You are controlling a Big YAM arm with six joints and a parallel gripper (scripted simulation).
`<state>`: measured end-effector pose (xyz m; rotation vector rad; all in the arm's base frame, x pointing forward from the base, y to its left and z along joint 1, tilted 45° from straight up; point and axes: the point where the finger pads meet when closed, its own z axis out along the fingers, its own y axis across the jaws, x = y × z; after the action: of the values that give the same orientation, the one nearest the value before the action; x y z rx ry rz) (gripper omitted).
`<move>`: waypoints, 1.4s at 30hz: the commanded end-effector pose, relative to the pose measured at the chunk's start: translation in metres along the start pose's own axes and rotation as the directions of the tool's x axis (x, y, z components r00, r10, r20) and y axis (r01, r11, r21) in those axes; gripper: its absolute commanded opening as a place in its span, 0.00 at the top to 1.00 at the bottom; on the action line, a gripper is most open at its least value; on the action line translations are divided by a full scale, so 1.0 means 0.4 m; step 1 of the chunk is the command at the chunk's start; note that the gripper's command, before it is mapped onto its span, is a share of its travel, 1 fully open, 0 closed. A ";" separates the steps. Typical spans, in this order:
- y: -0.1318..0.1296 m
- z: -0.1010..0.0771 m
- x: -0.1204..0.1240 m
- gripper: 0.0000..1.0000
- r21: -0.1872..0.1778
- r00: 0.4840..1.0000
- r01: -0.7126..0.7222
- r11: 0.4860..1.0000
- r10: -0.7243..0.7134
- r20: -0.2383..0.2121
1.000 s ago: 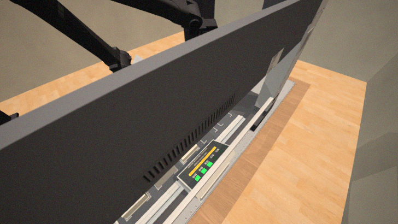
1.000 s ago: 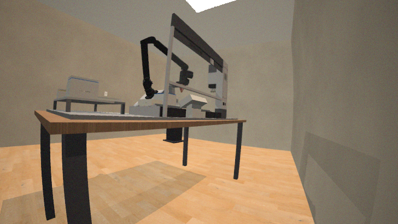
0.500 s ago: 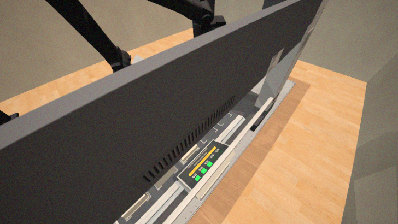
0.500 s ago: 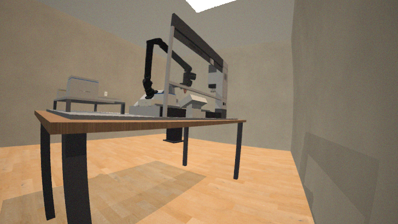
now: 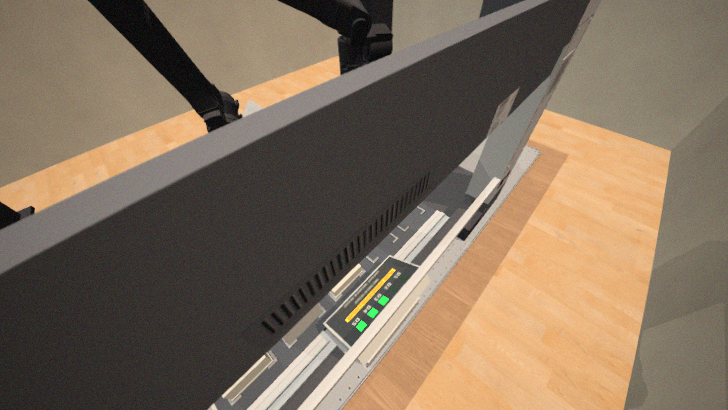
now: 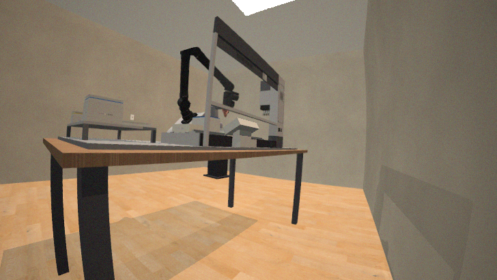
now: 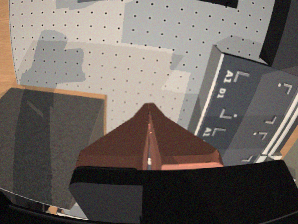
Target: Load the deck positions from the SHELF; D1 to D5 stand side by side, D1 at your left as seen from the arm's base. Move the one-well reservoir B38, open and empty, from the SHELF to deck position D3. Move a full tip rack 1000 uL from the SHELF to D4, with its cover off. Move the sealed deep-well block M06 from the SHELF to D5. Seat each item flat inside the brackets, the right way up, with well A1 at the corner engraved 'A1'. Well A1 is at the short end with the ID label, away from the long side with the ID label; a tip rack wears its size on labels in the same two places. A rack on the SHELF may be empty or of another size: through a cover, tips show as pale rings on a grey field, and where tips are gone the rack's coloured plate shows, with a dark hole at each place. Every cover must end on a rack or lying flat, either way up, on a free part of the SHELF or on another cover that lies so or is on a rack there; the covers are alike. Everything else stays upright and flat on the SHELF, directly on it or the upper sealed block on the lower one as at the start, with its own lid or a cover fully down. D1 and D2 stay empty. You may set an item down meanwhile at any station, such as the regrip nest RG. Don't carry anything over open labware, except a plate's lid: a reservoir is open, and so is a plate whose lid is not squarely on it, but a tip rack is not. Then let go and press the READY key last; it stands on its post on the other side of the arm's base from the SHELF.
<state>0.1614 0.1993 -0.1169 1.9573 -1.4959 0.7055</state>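
My gripper (image 7: 149, 110) (image 6: 226, 113) is shut with nothing between its fingertips, held high above the perforated bench plate, left of the deck in the wrist view. The deck (image 7: 252, 95) shows empty brackets at D1 and part of D2. In the top view, a pale item (image 5: 347, 282) shows at D3, part of a greyish-beige item (image 5: 304, 325) at D4 and a pale-edged item (image 5: 249, 377) at D5. The panel hides most of them; their seating cannot be told. The status screen (image 5: 370, 296) shows green squares at D3, D4 and D5. The READY key cannot be made out.
A large dark panel (image 5: 254, 203) of the instrument frame covers much of the top view. The frame's upright (image 6: 210, 87) and crossbar stand beside the arm. A dark slab (image 7: 75, 150) lies at the left in the wrist view. A side table (image 6: 104, 126) carries boxy instruments.
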 end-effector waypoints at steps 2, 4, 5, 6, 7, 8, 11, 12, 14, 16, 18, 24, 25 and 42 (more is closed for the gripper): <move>0.038 -0.033 -0.024 1.00 0.040 0.999 -0.033 0.999 0.032 0.040; 0.063 -0.032 -0.028 1.00 0.039 0.999 -0.033 0.999 0.031 0.040; 0.075 -0.032 -0.030 1.00 0.039 0.999 -0.033 0.999 0.031 0.040; 0.088 -0.031 -0.032 1.00 0.038 0.999 -0.032 0.999 0.031 0.041; 0.100 -0.031 -0.034 1.00 0.038 0.999 -0.032 0.999 0.031 0.041; 0.113 -0.030 -0.037 1.00 0.038 0.999 -0.032 0.999 0.030 0.041; 0.126 -0.030 -0.039 1.00 0.037 0.999 -0.032 0.999 0.030 0.041; 0.138 -0.029 -0.041 1.00 0.037 0.999 -0.031 0.999 0.030 0.042; 0.163 -0.029 -0.045 1.00 0.035 0.999 -0.031 0.999 0.029 0.042; 0.182 -0.028 -0.048 1.00 0.035 0.999 -0.030 0.999 0.029 0.042; 0.181 -0.028 -0.048 1.00 0.036 0.999 -0.031 0.999 0.029 0.042; 0.174 0.025 -0.039 1.00 0.010 0.999 -0.042 0.999 0.042 0.015; 0.174 0.030 -0.038 1.00 0.010 0.999 -0.042 0.999 0.042 0.015; 0.174 0.093 -0.038 1.00 0.011 1.000 -0.020 1.000 0.020 0.014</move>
<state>0.0893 0.1670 -0.1386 1.9480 -1.5157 0.7268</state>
